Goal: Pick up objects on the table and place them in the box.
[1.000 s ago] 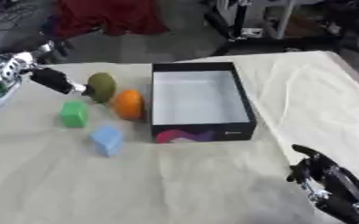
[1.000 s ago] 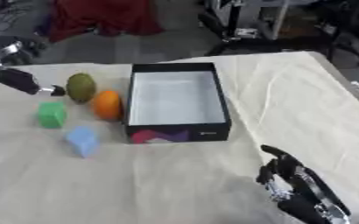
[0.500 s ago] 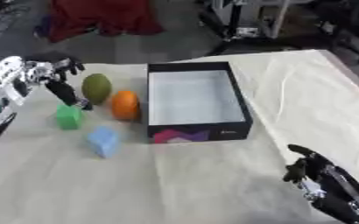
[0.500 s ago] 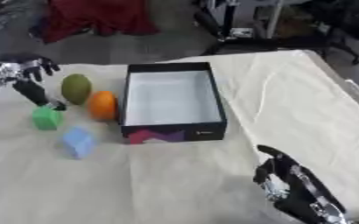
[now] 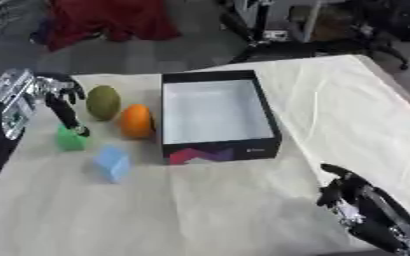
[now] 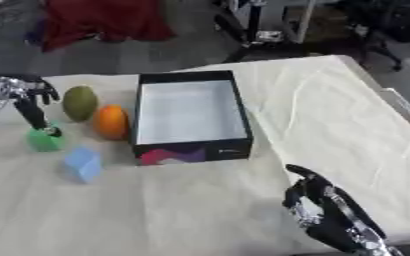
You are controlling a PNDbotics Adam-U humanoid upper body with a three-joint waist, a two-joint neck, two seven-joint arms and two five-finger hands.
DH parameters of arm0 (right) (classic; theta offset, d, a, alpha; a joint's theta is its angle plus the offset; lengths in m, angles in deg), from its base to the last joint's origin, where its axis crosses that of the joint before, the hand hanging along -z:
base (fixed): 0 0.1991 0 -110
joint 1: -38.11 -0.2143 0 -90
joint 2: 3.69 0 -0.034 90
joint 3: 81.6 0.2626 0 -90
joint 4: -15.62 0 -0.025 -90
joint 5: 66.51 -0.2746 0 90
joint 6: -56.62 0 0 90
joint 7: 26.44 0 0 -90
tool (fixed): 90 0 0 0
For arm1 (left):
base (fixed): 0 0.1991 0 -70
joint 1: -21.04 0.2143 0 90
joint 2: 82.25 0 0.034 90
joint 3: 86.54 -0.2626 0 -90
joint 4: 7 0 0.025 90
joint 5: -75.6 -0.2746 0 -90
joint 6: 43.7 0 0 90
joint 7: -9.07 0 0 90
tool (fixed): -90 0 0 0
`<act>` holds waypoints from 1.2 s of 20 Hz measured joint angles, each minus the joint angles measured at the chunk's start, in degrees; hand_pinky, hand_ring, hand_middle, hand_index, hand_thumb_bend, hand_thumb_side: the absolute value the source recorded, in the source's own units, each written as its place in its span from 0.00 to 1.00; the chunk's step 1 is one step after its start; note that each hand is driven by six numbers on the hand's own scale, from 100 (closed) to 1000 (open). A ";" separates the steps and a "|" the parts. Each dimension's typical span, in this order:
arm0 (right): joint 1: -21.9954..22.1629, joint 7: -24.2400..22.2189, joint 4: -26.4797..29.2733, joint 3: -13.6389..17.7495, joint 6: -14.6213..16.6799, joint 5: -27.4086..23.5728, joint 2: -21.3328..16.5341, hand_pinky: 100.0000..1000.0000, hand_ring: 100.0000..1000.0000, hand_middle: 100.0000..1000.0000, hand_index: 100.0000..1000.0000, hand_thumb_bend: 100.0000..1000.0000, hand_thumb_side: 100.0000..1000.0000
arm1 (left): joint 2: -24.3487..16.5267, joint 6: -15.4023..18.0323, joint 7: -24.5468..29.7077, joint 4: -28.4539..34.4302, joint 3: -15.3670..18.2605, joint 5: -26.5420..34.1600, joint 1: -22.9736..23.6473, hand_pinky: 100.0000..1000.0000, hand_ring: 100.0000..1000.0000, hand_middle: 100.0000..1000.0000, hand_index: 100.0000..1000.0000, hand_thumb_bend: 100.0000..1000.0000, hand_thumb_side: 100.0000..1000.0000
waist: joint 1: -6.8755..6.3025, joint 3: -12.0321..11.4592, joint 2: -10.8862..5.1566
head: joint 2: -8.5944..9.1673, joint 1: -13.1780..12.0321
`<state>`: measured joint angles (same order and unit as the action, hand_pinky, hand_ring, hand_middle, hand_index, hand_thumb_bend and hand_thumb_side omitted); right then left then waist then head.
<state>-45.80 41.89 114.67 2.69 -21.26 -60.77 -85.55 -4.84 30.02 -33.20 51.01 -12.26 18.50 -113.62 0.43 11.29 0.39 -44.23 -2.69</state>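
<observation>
Since a second ago my left hand (image 5: 58,97) has come off the olive-green fruit (image 5: 103,101) and dropped onto the green block (image 5: 69,139); I am now seeing one long dark finger slanting down to the right, its tip touching the block's top, while the other fingers are curling back near the silver wrist. Nothing is being gripped. The arm is entering on the side of the box (image 5: 213,116) where the loose things lie.

My right hand (image 6: 324,215) is idling well apart from the box, near the lower corner, fingers relaxed and pointing up, holding nothing.

The box is sitting open and black-walled with a white floor, and nothing is lying in it. Its near wall is showing a pink-and-purple graphic and a small pale mark beside it that I cannot read.

The orange fruit (image 5: 136,120) is lying just beside the box's left wall, the olive-green one beyond it, the green block farther left, and the light blue block (image 5: 112,162) nearer me off the box's front left corner, all on the cream cloth (image 5: 208,210).
</observation>
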 measured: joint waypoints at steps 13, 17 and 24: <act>0.00 -0.02 -0.01 0.00 -0.02 0.00 0.01 0.82 0.51 0.43 0.91 0.00 0.41 | 0.95 0.82 3.41 -6.00 1.72 -1.48 -0.30 0.71 0.66 0.71 0.84 0.38 0.08 | 0.00 0.01 0.00 | 0.00 0.36; 0.00 -0.02 -0.01 0.00 -0.02 0.00 0.01 0.82 0.51 0.43 0.91 0.00 0.41 | 0.99 0.71 3.34 -6.47 1.90 -2.13 -0.21 0.65 0.57 0.61 0.76 0.18 0.07 | 0.00 0.01 0.00 | 0.00 0.45; 0.01 -0.02 -0.01 0.00 -0.02 0.00 0.01 0.82 0.51 0.43 0.91 0.00 0.41 | 1.10 -0.39 0.62 -5.19 2.86 -3.43 -0.21 0.53 0.41 0.42 0.59 0.06 0.10 | 0.02 -0.02 0.00 | 0.00 0.49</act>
<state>-45.79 41.87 114.67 2.69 -21.28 -60.77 -85.54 -3.74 29.62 -32.58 45.82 -9.40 15.07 -113.82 0.44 11.27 0.39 -44.23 -2.20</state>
